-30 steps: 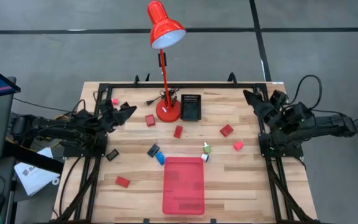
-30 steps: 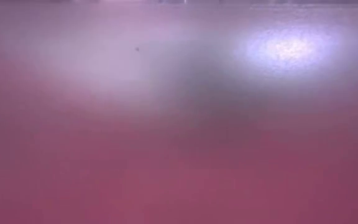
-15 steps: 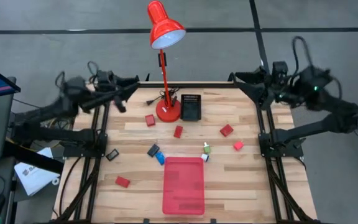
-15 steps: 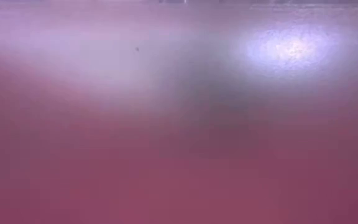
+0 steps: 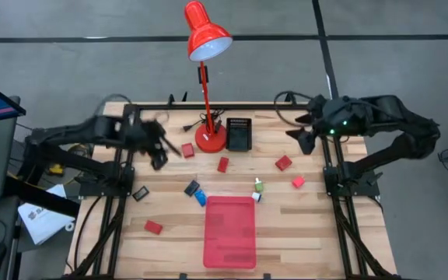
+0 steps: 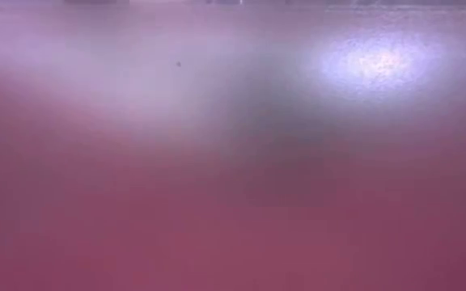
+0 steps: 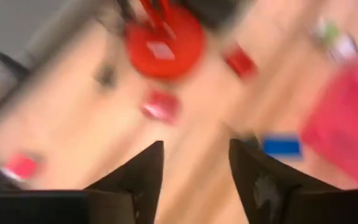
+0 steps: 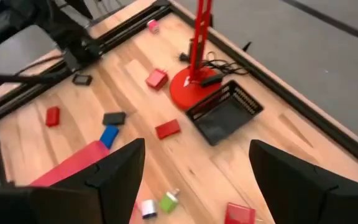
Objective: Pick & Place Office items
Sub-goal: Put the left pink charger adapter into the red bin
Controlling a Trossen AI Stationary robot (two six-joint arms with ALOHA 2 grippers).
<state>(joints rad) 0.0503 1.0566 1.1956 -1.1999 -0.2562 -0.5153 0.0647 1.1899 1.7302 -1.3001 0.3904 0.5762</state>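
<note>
Now our left gripper (image 5: pixel 162 152), partly open and holding nothing, is close to a red block (image 5: pixel 187 150) and the lamp (image 5: pixel 209 138), so we might bump the lamp, while our right gripper (image 5: pixel 305 134) waits wide open and empty

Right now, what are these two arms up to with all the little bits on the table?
Nothing is being held yet. The left gripper is swinging out over the wooden table, fingers apart, near a red block beside the lamp's base. The right gripper hangs open over the far right side. The small pieces, like the blue block and another red block, lie scattered around the red tray, which has nothing in it.
</note>
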